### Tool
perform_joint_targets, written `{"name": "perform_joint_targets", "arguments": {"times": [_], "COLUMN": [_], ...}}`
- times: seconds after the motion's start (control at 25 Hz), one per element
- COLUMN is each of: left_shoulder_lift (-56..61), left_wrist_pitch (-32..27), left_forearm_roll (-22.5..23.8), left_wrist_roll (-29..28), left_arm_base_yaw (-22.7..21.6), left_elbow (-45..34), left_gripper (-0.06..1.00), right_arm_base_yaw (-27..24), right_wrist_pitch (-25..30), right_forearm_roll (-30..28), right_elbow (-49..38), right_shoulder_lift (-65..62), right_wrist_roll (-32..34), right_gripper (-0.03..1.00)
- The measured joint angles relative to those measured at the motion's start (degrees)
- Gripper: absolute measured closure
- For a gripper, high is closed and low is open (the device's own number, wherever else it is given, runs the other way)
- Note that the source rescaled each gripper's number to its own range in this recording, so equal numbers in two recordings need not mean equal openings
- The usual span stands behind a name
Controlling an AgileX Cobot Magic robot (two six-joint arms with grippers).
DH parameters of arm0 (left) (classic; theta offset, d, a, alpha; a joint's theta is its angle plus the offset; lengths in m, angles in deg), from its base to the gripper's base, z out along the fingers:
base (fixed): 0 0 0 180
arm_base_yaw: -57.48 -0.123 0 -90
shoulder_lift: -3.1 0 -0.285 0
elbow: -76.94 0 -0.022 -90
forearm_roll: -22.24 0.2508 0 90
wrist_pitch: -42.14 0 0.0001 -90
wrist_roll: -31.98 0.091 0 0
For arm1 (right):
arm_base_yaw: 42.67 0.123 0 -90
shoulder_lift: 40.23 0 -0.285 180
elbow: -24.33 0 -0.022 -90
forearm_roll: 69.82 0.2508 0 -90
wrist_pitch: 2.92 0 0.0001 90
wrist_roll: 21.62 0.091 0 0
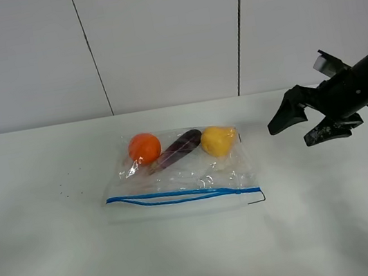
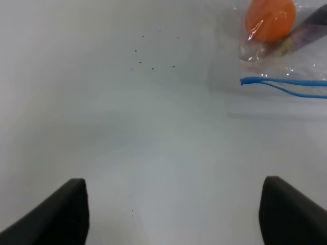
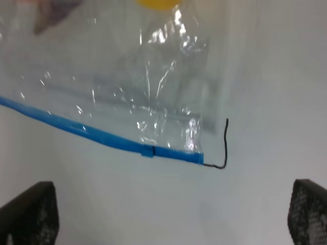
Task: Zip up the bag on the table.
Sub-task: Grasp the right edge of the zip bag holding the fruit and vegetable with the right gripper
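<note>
The clear crinkly bag (image 1: 182, 173) lies flat in the middle of the white table (image 1: 51, 271). It holds an orange fruit (image 1: 144, 148), a purple eggplant (image 1: 175, 150) and a yellow fruit (image 1: 218, 140). Its blue zip strip (image 1: 179, 195) runs along the near edge and splits into two lines toward its left end. My right gripper (image 1: 290, 135) is open, in the air to the right of the bag, apart from it. The right wrist view shows the bag's right corner (image 3: 127, 87) and strip (image 3: 92, 133) beyond its fingers (image 3: 30, 214). My left gripper (image 2: 173, 219) is open over bare table, left of the bag (image 2: 286, 56); the left arm is outside the exterior view.
A thin black mark (image 1: 257, 200) sits at the strip's right end, also in the right wrist view (image 3: 223, 148). Small dark specks (image 1: 65, 185) dot the table left of the bag. A white panelled wall (image 1: 161, 36) stands behind the table.
</note>
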Motion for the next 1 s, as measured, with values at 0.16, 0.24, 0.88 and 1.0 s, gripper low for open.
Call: {"name": "perform_joint_targets", "arguments": {"times": [0.16,0.24,0.88,1.0], "left_shoulder_lift": [0.0,0.0,0.0,0.0], "left_wrist_pitch": [0.0,0.0,0.0,0.0], "left_forearm_roll": [0.0,0.0,0.0,0.0], "left_wrist_roll": [0.0,0.0,0.0,0.0], "left_arm_base_yaw": [0.0,0.0,0.0,0.0], "left_elbow": [0.0,0.0,0.0,0.0], "left_gripper": [-0.02,-0.02,-0.02,-0.02], "right_arm_base_yaw": [-1.55,-1.55,2.67,3.25], "right_wrist_pitch": [2.2,2.75,6.11,6.8], "right_forearm_roll": [3.72,4.93,14.4,14.79], "right_elbow": [-1.48,-2.57,0.01,2.71], "right_shoulder_lift": [3.47,5.31,20.1,22.09], "right_wrist_roll": [-4.44,-6.5,-18.23,-17.27], "right_gripper": [0.0,0.0,0.0,0.0]}}
